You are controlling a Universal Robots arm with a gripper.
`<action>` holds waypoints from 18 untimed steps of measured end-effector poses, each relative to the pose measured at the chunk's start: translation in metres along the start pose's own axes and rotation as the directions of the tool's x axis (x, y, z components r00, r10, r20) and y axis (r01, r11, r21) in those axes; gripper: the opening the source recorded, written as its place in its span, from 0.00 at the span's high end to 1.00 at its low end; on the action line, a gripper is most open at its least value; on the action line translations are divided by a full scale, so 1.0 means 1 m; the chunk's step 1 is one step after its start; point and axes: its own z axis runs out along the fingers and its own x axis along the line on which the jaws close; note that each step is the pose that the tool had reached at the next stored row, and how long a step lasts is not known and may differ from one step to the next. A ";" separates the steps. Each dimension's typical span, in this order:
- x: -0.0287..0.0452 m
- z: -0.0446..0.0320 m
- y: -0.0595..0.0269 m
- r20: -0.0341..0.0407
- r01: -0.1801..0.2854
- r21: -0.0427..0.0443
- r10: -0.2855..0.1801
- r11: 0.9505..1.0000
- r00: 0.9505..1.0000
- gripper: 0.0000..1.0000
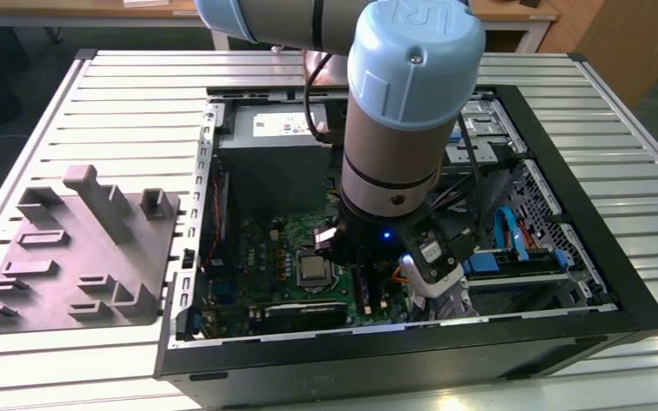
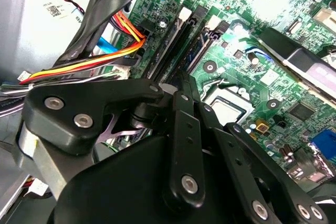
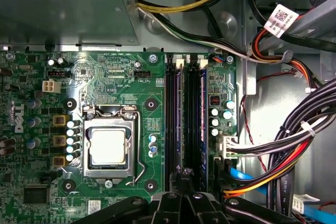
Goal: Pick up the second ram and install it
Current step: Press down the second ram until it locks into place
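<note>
Second ram (image 3: 201,124): dark blue-green stick standing edge-up in a black memory slot (image 3: 170,124) bank of the motherboard (image 3: 94,82), beside the CPU socket (image 3: 107,145). End effector (image 3: 185,174): directly over the near end of the slots, fingertips drawn together; whether they grip the stick cannot be told. Computer case (image 1: 603,317): open on the slatted table (image 1: 123,94). Grey fixture (image 1: 78,248): on the exterior view's left.
</note>
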 end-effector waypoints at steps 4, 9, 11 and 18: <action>0.0000 0.0009 -0.0001 0.000 0.000 0.000 0.000 1.000 1.000 0.90; 0.0000 0.0014 -0.0002 0.000 0.000 0.000 0.000 1.000 1.000 0.90; 0.0001 0.0024 -0.0004 0.000 0.000 0.000 0.000 1.000 1.000 0.90; 0.0001 0.0028 -0.0004 0.000 0.000 0.000 0.000 1.000 1.000 0.90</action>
